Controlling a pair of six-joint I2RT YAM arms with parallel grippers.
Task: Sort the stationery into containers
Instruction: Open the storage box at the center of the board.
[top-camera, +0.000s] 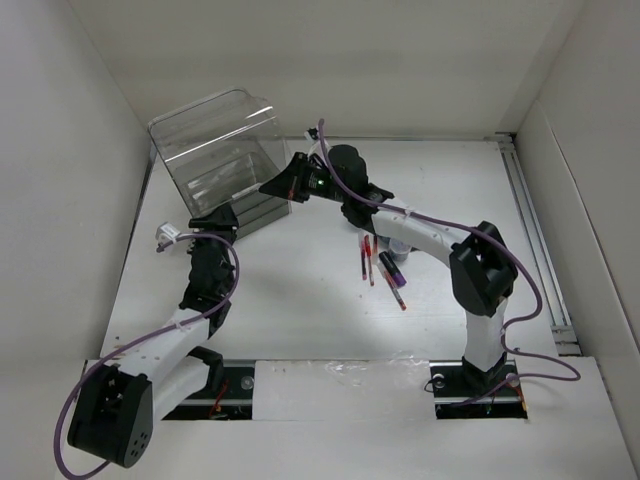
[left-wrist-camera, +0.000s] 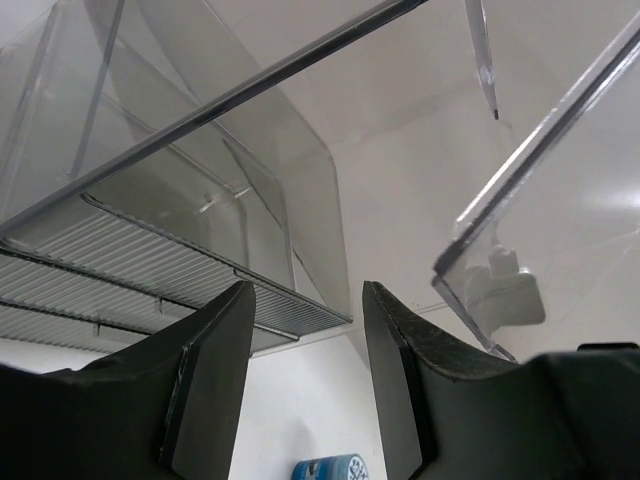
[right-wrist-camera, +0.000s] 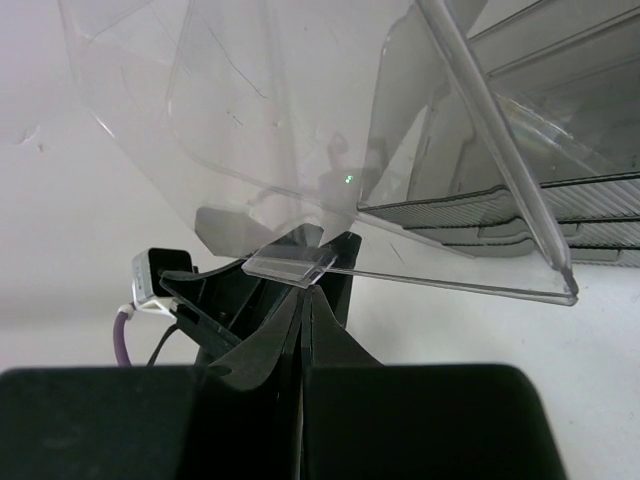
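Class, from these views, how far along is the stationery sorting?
Done: nothing; the organiser box looks empty. In hand: the right gripper is shut on the lid tab, lid raised; the left gripper is open beside the drawers. Left: red pens, the dark marker and a blue roll lie on the table.

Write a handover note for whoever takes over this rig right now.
Right claw: shut on the box lid, holding it raised.
Left claw: open, empty, in front of the box.
Red pens and marker lie together on the table; a blue roll sits by them.
Done: lid open.
Left: every visible item goes into the box.
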